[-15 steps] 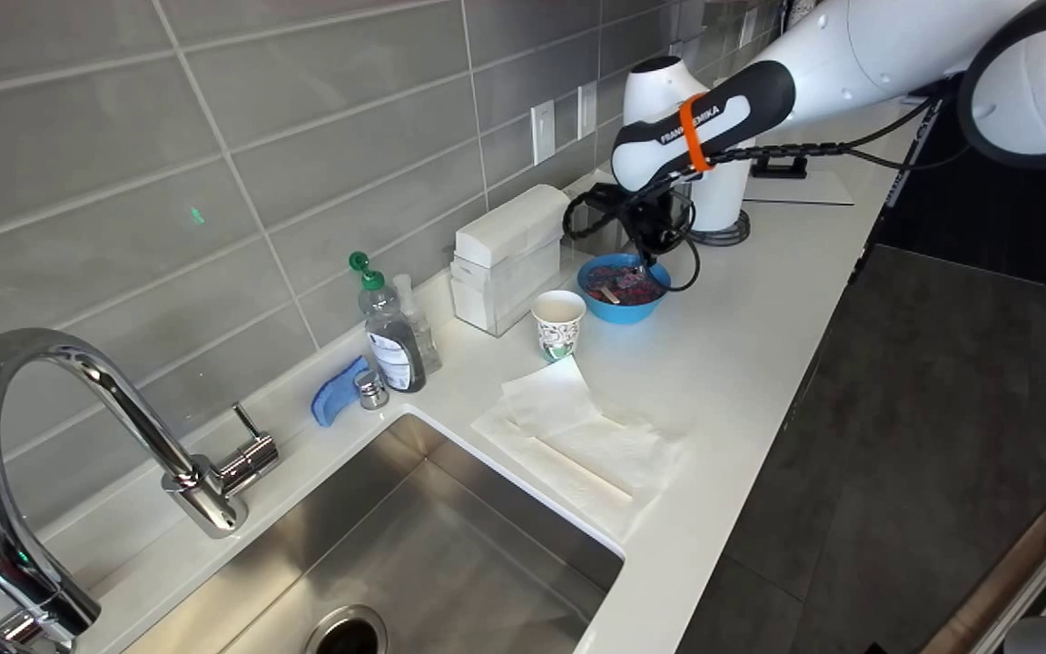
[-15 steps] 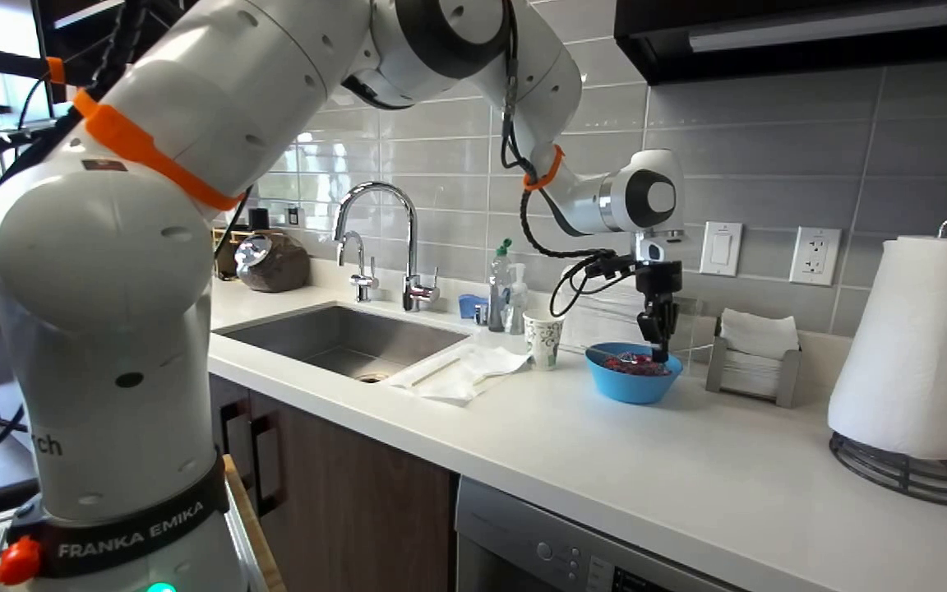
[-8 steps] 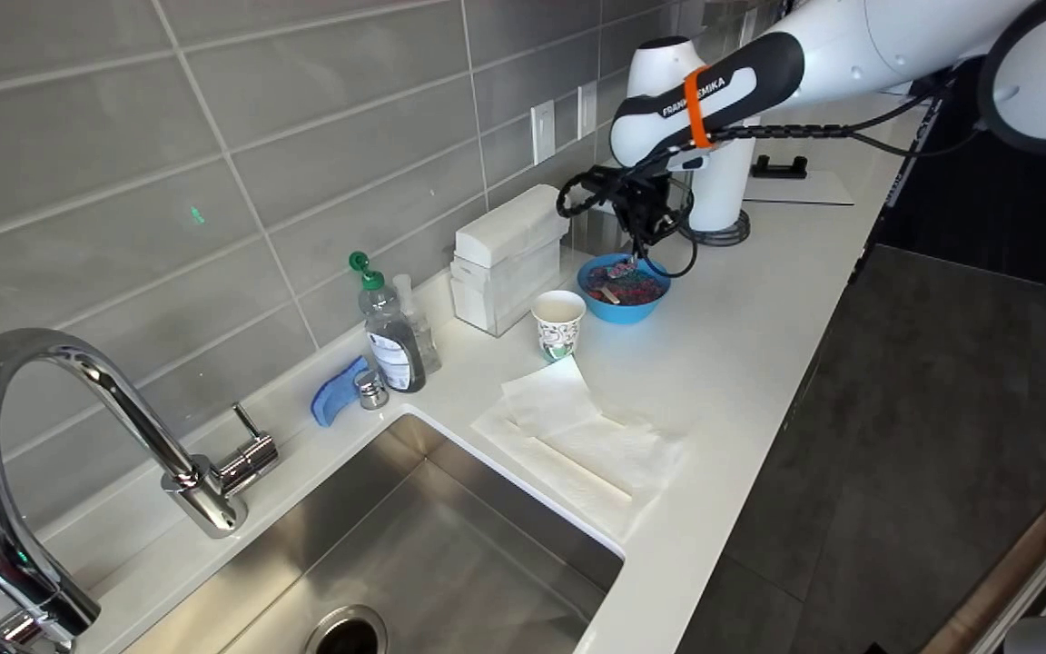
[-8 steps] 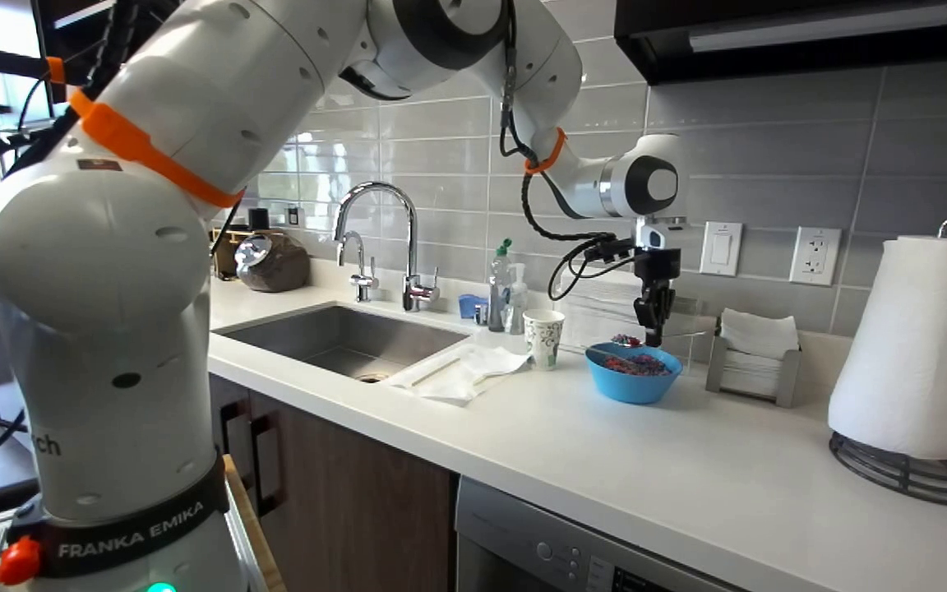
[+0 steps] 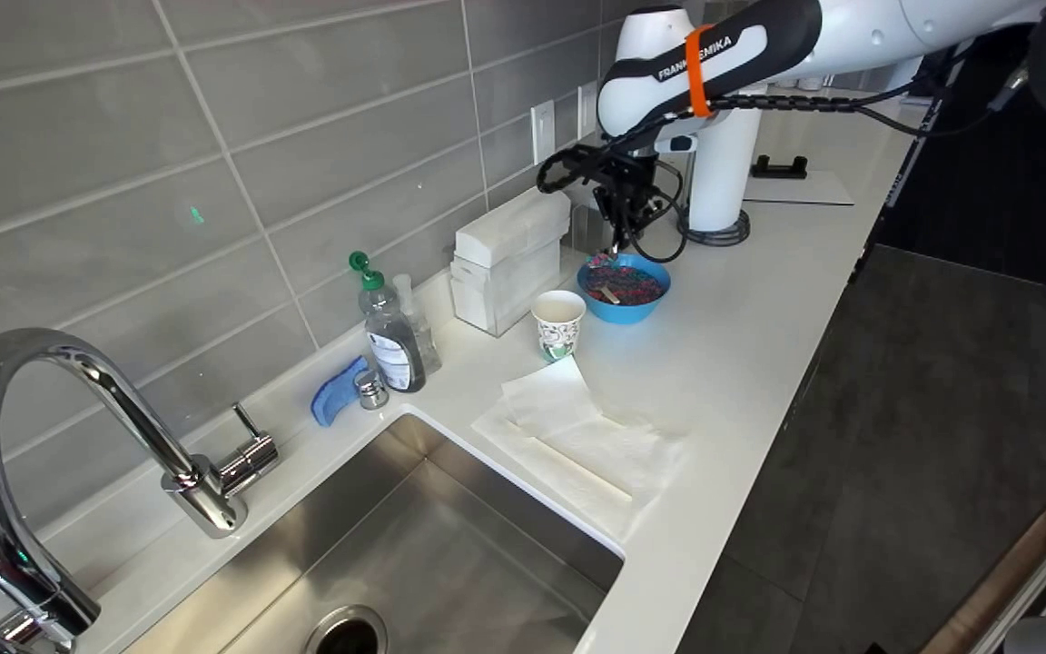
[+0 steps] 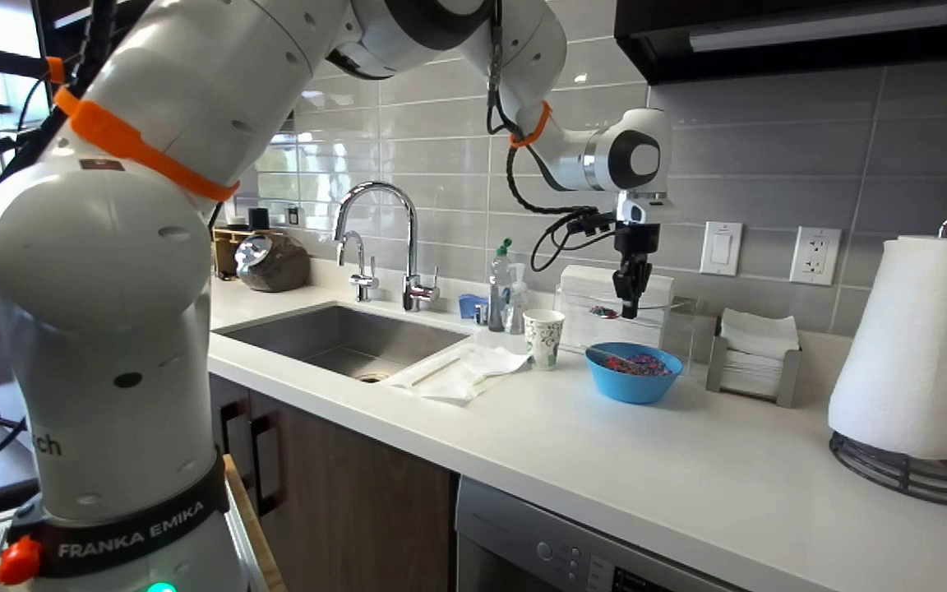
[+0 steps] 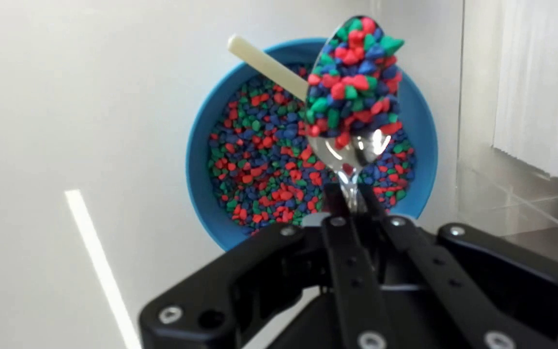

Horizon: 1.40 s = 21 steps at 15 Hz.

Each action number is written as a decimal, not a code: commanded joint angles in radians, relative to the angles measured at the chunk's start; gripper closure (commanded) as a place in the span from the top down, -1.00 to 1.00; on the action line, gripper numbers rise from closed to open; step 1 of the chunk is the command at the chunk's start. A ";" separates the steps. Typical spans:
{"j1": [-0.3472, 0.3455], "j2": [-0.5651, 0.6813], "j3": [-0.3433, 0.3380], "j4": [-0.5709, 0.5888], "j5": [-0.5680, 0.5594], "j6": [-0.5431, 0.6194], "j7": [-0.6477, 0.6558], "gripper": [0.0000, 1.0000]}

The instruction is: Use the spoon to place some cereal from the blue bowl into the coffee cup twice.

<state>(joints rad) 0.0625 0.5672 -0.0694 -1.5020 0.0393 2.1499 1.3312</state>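
Observation:
My gripper (image 7: pixel 351 196) is shut on the spoon (image 7: pixel 349 152), a shiny metal one held roughly level. Its bowl carries a heap of cereal (image 7: pixel 354 80), small red, green and blue bits. The blue bowl (image 7: pixel 196 150) lies below the spoon and holds more cereal (image 7: pixel 264 169). In an exterior view the gripper (image 6: pixel 628 312) and the loaded spoon are above the bowl (image 6: pixel 631 386), apart from it. The white coffee cup (image 6: pixel 543 339) with a leafy pattern stands beside the bowl, on the sink side; it also shows here (image 5: pixel 558 327). Its inside bottom is hidden.
A pale stick (image 7: pixel 269 68) rests in the bowl and over its rim. A clear box of paper towels (image 5: pixel 514 263) stands behind the cup. Napkins (image 5: pixel 568 427) lie between cup and sink (image 5: pixel 450 554). A napkin holder (image 6: pixel 753 366) and paper-towel roll (image 6: pixel 909 353) stand beyond the bowl.
The gripper has risen from the bowl with the spoon and shifted a little toward the cup's side. The spoon has come out of the cereal with a heap on it. Bowl and cup have not moved.

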 commanded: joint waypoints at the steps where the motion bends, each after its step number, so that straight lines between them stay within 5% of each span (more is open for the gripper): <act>1: 0.018 -0.055 0.014 -0.053 0.020 -0.031 -0.006 -0.95; 21: 0.173 -0.104 0.031 -0.140 -0.098 -0.032 0.114 -0.95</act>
<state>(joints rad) 0.2197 0.4889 -0.0304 -1.6106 -0.0203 2.1303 1.4025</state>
